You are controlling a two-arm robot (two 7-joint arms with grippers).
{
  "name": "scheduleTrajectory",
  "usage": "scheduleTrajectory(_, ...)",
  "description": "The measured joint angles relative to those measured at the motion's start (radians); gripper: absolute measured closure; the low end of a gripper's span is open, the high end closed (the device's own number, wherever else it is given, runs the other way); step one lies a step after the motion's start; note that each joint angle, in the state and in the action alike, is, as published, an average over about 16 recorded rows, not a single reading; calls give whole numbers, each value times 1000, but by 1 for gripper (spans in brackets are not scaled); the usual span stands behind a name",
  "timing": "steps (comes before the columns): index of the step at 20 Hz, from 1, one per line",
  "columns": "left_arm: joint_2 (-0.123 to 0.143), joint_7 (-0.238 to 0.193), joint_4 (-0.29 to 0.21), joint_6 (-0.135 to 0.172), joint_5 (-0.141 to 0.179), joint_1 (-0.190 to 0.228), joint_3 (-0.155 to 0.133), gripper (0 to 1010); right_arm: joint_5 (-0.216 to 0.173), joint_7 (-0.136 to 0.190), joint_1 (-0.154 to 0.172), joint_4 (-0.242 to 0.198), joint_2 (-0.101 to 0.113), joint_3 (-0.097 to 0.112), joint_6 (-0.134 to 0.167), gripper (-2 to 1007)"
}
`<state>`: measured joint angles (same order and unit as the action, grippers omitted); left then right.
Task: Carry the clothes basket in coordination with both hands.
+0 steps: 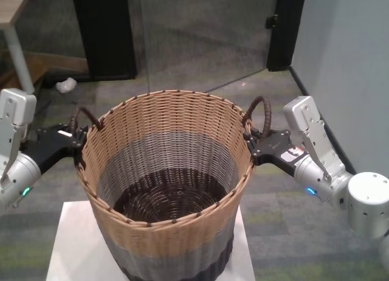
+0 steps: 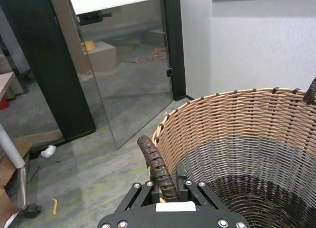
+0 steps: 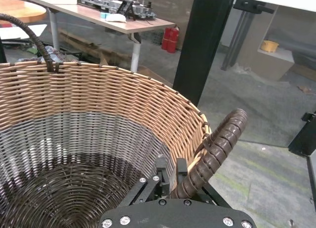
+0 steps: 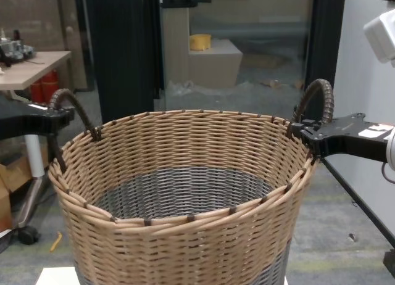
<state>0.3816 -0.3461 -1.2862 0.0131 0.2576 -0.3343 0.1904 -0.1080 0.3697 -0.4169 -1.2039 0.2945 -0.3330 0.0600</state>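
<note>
Black left gripper (image 1: 78, 138): at the left edge of the head frame, level with the rim; jaws opening around the left loop handle (image 2: 157, 168), which runs down between them at the bottom centre of the left wrist frame.
Black right gripper (image 1: 250, 142): right of centre in the head frame; jaws opening around the foot of the right loop handle (image 3: 213, 154), whose wrapped arch rises out of them at the lower right of the right wrist frame.
Reason for grip: one gripper on each opposite handle puts the load between the two arms; judged necessary because the basket is far wider than either jaw.
Clothes basket (image 1: 167, 190): centre of the head frame, upright, empty, tan band above grey band above dark base; both handles stand upright at the rim.
White platform (image 1: 67, 244): bottom of the head frame, under the basket; whether the base touches it cannot be told.
Step in hand: judged as both handles being released.
Risk: a jaw catching on its handle would tilt the basket.
</note>
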Motion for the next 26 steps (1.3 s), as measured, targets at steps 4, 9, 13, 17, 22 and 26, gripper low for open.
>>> scheduleTrajectory(4,0,0,0,0,0,0,0,664,0,0,0,0,0,0,0,775)
scheduleTrajectory(9,0,0,0,0,0,0,0,511,0,0,0,0,0,0,0,616)
scheduleTrajectory(13,1,1,-1,1,-1,0,-1,379,0,1,0,-1,1,0,0,483)
scheduleTrajectory(17,0,15,-10,14,-2,4,-8,249,0,-2,6,-9,7,3,0,351)
scheduleTrajectory(22,-12,50,-35,42,2,14,-28,118,-3,-17,19,-30,15,19,5,197)
scheduleTrajectory(26,-29,85,-65,67,4,25,-49,52,-10,-25,32,-53,23,38,8,101)
